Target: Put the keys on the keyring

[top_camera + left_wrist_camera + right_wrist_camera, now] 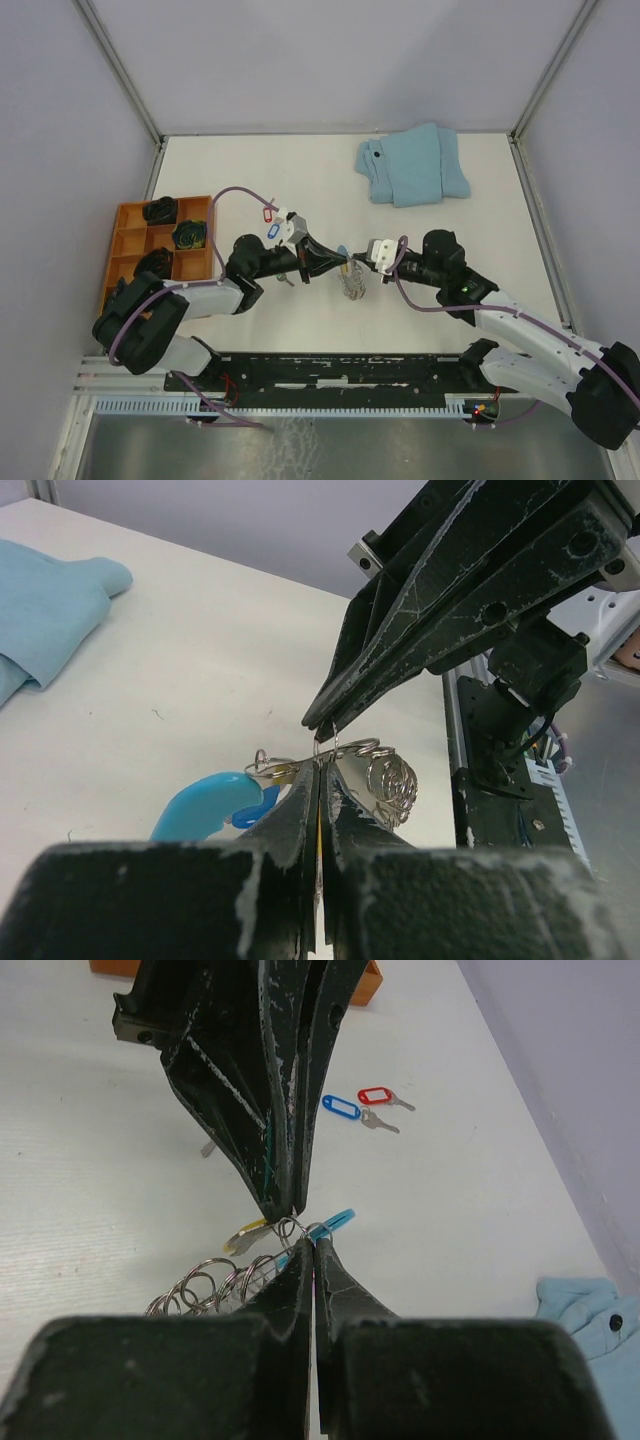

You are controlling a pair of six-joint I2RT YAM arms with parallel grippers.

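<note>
No legible text, label, brand or number anywhere.

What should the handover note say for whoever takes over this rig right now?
Left pincer and right pincer: both shut, tips meeting on a small wire loop mid-table.
Keyring, blue section plus silver coils, hangs above the table at their tips; yellow-tagged key sits at the join, threaded or not unclear.
Red-tagged key and blue-tagged key lie loose, apart from the keyring.
Done: nothing certain. Left: finish yellow, then thread red and blue.
</note>
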